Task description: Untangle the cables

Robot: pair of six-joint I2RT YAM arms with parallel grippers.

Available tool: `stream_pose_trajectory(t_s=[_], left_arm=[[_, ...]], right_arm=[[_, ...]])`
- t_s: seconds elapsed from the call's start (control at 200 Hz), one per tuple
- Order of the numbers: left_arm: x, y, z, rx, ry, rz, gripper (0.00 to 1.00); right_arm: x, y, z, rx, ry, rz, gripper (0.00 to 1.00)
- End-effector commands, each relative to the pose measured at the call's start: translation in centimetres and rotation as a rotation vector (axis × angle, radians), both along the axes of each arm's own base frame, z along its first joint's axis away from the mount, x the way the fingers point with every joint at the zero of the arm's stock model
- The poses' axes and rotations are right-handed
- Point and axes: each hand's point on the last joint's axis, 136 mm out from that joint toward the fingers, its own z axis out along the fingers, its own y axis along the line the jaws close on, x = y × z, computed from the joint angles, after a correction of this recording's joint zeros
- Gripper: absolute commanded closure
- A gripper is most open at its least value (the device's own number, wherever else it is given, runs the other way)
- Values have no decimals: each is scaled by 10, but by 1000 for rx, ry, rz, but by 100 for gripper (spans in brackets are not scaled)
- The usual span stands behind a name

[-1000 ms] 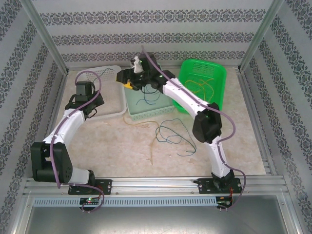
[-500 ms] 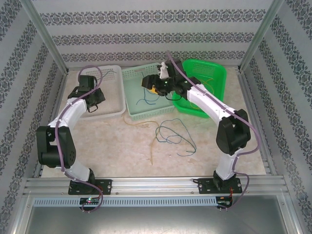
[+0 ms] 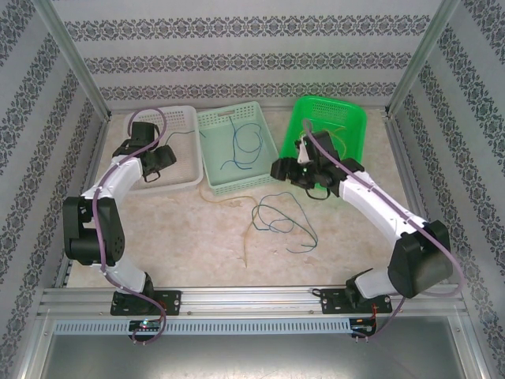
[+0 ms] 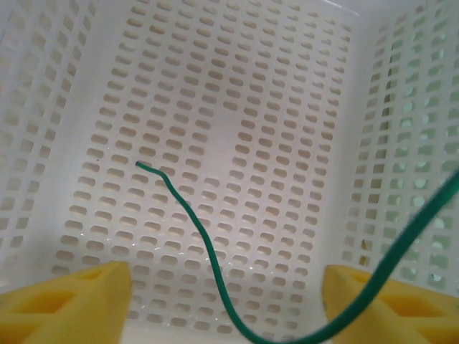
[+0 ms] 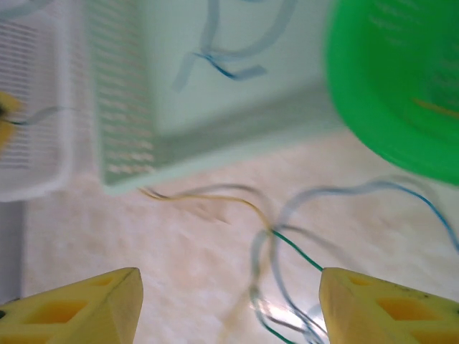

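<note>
- Likely snag first: left end effector (image 4: 229, 294) stood wide over the white basket (image 4: 215, 107), dark green cable (image 4: 193, 222) running past its right pad, contact unclear; pulling away could drag it out of the basket.
- Blue cable (image 3: 237, 150) lay inside the pale green basket (image 3: 237, 186); little risk.
- Tangle (image 3: 276, 217) of blue, green and yellow cables sat on the worktop (image 3: 173, 229), right end effector (image 5: 229, 301) wide and empty above; pinching at a crossing could grab two strands and tighten it.

- White basket (image 4: 237, 107), pale mint basket (image 3: 237, 187), bright green basket (image 3: 355, 118).
- Dark green cable (image 4: 208, 251), blue cable (image 5: 228, 71), yellow cable (image 5: 215, 199).
- Finger pads (image 5: 79, 308) — yellow.
- Table (image 3: 197, 237) is beige, marbled.
</note>
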Motion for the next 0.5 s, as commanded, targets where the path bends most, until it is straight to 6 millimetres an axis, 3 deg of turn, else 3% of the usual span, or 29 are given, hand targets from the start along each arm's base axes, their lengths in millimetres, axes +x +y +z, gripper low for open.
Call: stream_pose_trajectory(t_s=[0.0,0.035,0.085,0.275,0.495], left_arm=[[-1,8,11,5,1,25,17],[-1,9,16,11,-8,31,5],[-2,11,24,21,-19,36,0],[-3,13,55,26,-77,50,0],[-15,21,83,57,-131,90,0]], right_arm=[[-23,-37,-25,-160,39,-51,33],[-30,-44,-30,-184,57,-60,33],[-39,-52,-38,-202,81,-73,32],[-58,-60,-48,-189,80,-96,34],[-70,-43,-50,-232,61,-16,39]])
